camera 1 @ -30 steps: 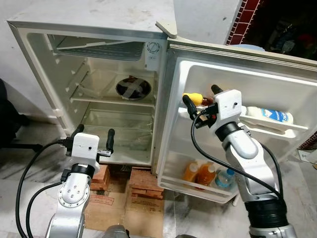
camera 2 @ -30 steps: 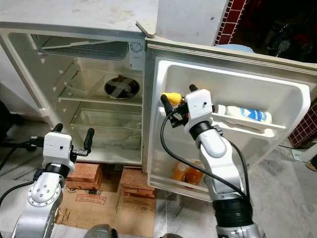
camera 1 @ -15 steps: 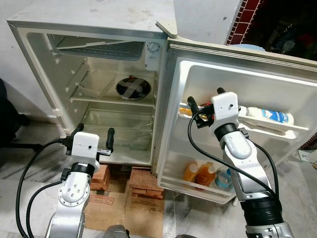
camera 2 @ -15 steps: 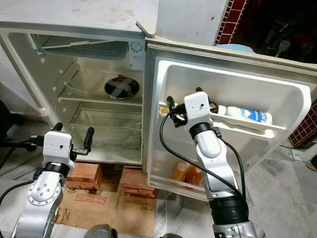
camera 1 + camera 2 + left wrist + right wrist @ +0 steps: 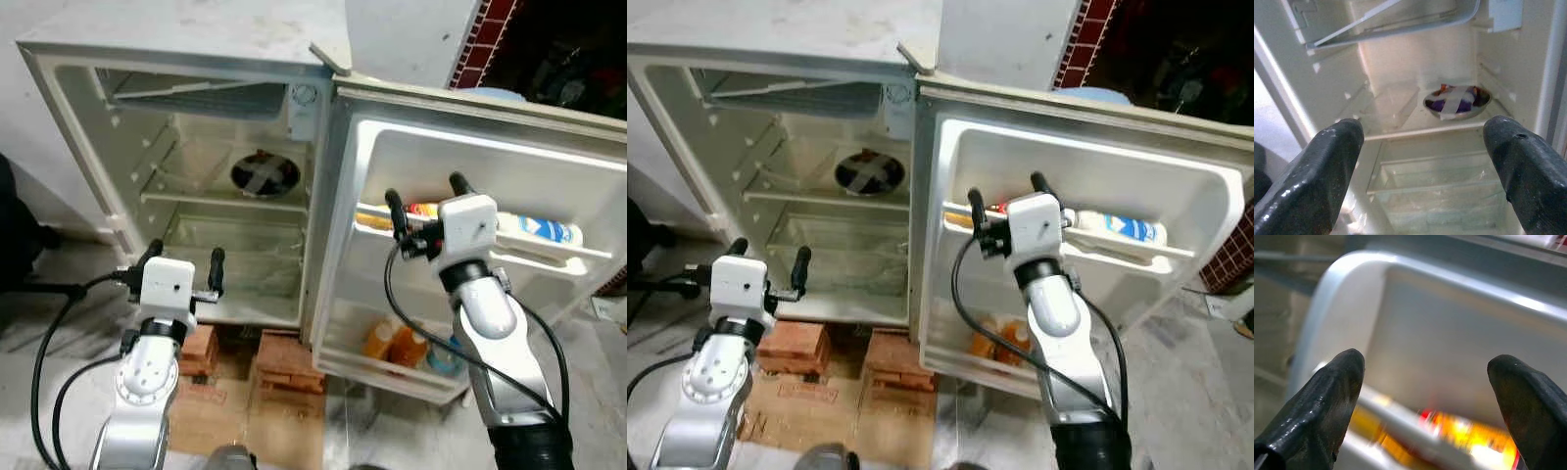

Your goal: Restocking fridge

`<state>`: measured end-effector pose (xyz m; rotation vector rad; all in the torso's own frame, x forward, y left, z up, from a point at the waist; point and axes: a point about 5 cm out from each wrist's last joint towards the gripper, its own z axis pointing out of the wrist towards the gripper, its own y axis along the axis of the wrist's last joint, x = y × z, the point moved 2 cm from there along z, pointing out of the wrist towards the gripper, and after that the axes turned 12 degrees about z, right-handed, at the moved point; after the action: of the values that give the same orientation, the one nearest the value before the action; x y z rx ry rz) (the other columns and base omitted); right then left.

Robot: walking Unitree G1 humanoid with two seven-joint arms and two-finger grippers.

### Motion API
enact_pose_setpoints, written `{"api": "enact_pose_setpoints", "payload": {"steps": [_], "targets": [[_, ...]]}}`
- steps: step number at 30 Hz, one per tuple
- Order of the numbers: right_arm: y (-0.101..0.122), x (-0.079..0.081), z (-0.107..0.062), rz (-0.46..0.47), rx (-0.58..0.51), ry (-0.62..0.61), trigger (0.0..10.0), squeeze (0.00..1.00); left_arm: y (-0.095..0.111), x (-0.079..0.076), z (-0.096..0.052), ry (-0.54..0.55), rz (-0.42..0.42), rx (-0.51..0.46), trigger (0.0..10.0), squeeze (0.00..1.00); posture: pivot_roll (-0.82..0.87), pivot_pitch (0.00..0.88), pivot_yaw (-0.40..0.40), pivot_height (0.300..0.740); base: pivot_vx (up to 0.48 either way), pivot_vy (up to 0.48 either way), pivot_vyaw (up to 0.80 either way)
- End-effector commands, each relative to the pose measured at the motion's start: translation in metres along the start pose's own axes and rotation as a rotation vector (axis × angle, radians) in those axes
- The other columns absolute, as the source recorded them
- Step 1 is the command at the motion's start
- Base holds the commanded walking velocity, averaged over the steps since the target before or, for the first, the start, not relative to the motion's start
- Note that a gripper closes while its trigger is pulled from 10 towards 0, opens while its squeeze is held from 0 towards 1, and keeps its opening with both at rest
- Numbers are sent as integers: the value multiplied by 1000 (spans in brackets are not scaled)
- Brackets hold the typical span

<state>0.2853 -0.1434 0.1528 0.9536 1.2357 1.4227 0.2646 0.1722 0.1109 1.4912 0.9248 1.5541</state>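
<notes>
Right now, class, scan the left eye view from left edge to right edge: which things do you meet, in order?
Left pincer → foil-covered bowl on the fridge shelf → right pincer → white bottle lying in the door rack.

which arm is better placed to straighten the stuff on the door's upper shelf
Right. The right gripper is open and raised at the door's upper shelf, just beside the yellow-and-red item and near the white bottle. The left gripper is low, facing the main compartment and its taped bowl.
</notes>
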Motion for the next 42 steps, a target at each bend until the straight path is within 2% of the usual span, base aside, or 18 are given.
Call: {"api": "enact_pose_setpoints", "payload": {"steps": [1, 7, 12, 24, 32, 37, 39, 40, 42], "targets": [[5, 0, -5, -10, -16, 13, 10000, 0, -1, -3, 0, -2, 3, 5, 10000, 0, 42, 0, -42, 740, 0, 0, 0], [-7, -3, -22, -32, 31, 23, 10000, 0, -2, -3, 0, -6, 10, 7, 10000, 0, 33, 0, -35, 740, 0, 0, 0], [-20, -15, -34, -67, 87, -16, 10000, 0, 0, -4, 2, -8, 15, 0, 10000, 0, 31, 0, -30, 740, 0, -206, 0], [-32, -24, -31, -29, 132, -67, 10000, 0, 1, -1, 4, 14, 27, -4, 10000, 0, 37, 0, -27, 740, 0, -464, 0], [-42, -27, -29, 32, 181, -35, 10000, 0, 1, -1, 5, 23, 35, -6, 10000, 0, 40, 0, -26, 740, 0, -480, 0], [-53, -15, -32, 175, 284, 144, 10000, 0, 1, 1, 6, 30, 43, -7, 10000, 0, 41, 0, -23, 740, 0, -419, 0], [-59, -2, -42, 289, 382, 300, 10000, 0, 2, 2, 5, 32, 37, -12, 10000, 0, 43, 0, -23, 740, 0, -157, 0], [-58, 7, -52, 306, 417, 426, 10000, 0, 2, 2, 5, 31, 25, -14, 10000, 0, 44, 0, -23, 740, 0, 0, 0], [-59, 9, -60, 329, 463, 501, 10000, 0, 2, 2, 5, 31, 24, -13, 10000, 0, 46, 0, -23, 740, 0, 0, 0]]}}
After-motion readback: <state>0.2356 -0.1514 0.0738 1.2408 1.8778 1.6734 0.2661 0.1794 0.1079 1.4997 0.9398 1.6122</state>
